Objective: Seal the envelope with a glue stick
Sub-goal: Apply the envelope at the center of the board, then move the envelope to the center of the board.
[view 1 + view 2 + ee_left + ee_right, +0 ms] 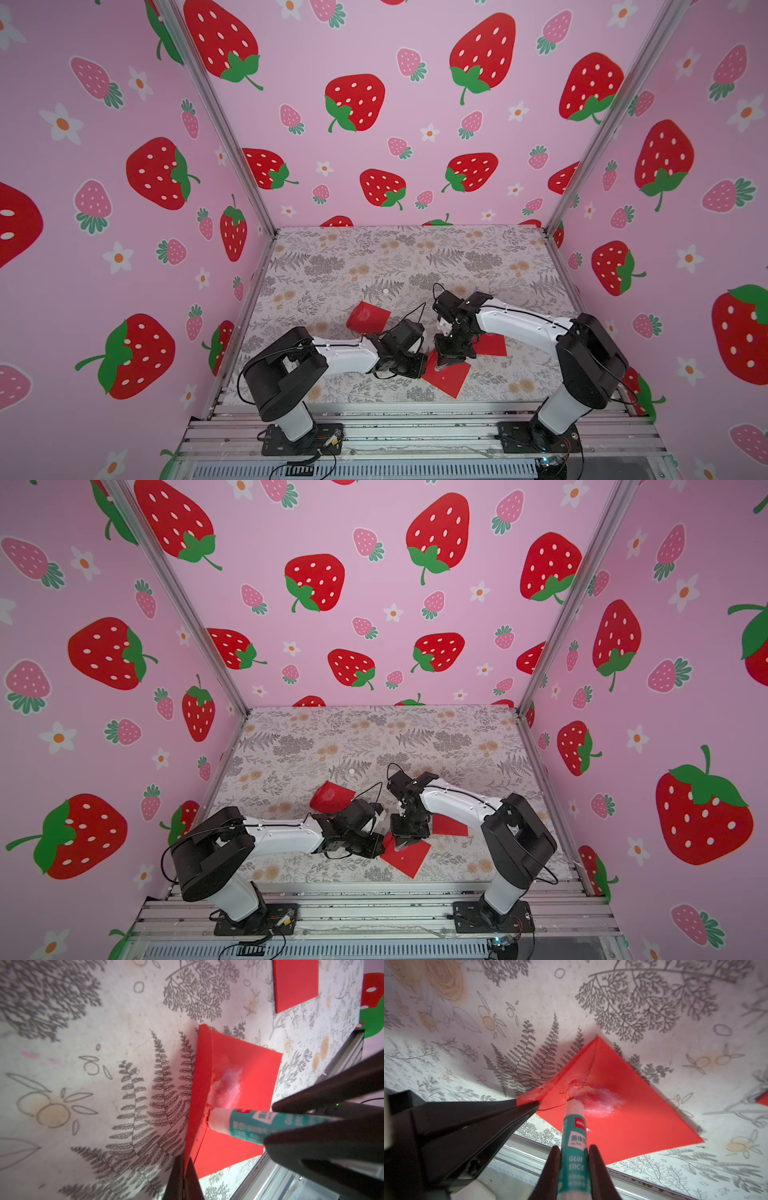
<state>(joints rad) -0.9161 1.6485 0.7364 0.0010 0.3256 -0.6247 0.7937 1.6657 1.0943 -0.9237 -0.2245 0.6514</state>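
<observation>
**Inspector:** Reference item?

**Technician:** The red envelope (448, 378) (643, 1126). It lies flat on the floral tablecloth (374, 257), at the near edge.

**Inspector:** Location of the glue stick?

**Technician:** The glue stick (574, 1126) (245, 1124) is tilted, with its white tip touching the envelope at the flap's fold. A whitish glue smear (600, 1103) sits on the envelope right beside the tip.

**Inspector:** Right gripper?

**Technician:** The right gripper (574, 1148) (270, 1124) is above the envelope. Its fingers are clamped on the stick's teal label, one on each side.

**Inspector:** Left gripper?

**Technician:** The left gripper (184, 1162) (536, 1103) has its fingers pressed together on the edge of the envelope's flap. The flap is raised off the envelope body.

**Inspector:** Other items?

**Technician:** A second red envelope (492, 345) (296, 985) lies flat just behind the reference envelope, on the right arm's side, not touching it. A curled red paper piece (368, 318) sits farther behind, on the left arm's side. The top views are too small to show its detail.
</observation>
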